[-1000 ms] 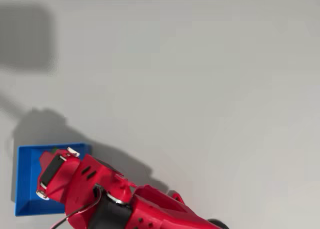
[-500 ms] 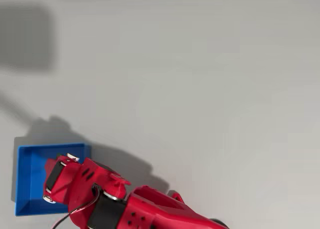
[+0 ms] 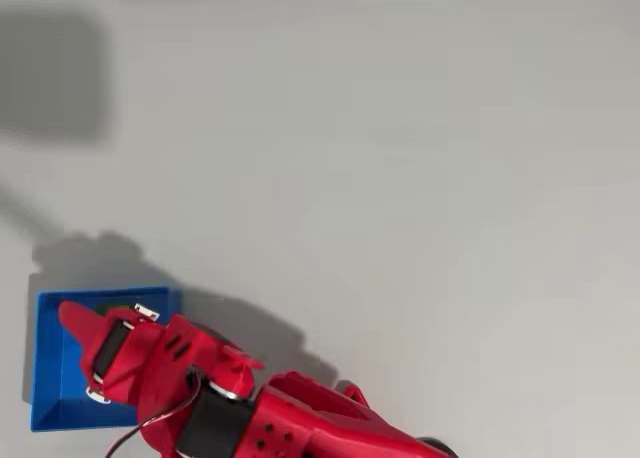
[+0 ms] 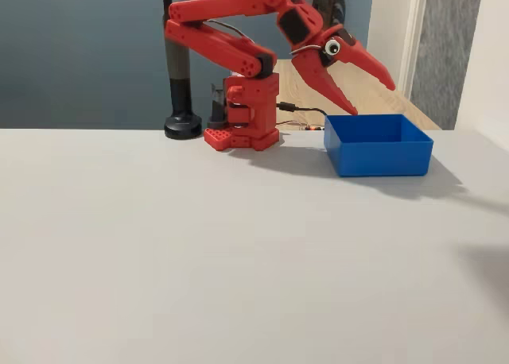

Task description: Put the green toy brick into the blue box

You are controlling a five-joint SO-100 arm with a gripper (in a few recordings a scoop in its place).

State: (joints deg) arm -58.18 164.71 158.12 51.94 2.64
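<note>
Step in hand: release over the box. In the fixed view the gripper (image 4: 370,95) is hanging above the box (image 4: 378,146) at right of centre, its two fingers spread wide apart with nothing between them. In the overhead view the gripper (image 3: 75,323) is sitting over the box (image 3: 50,378) at lower left of the frame, one finger reaching toward the box's upper-left corner.

Brick: a small patch of green is showing inside the box near its upper wall, just beside the gripper, in the overhead view (image 3: 118,308). I am judging this to be the brick lying on the box floor; the arm is covering most of it. In the fixed view the box walls are hiding the interior.

Change from earlier frames: one second ago the gripper was sitting slightly further toward the upper left of the box; half a second ago it had shifted slightly down and right. Now a finger is jutting out toward the left wall, so the fingers look to be opening. The box is keeping its place.

Next move, as I judge it: lift the arm straight up clear of the walls and confirm the brick is inside.
</note>
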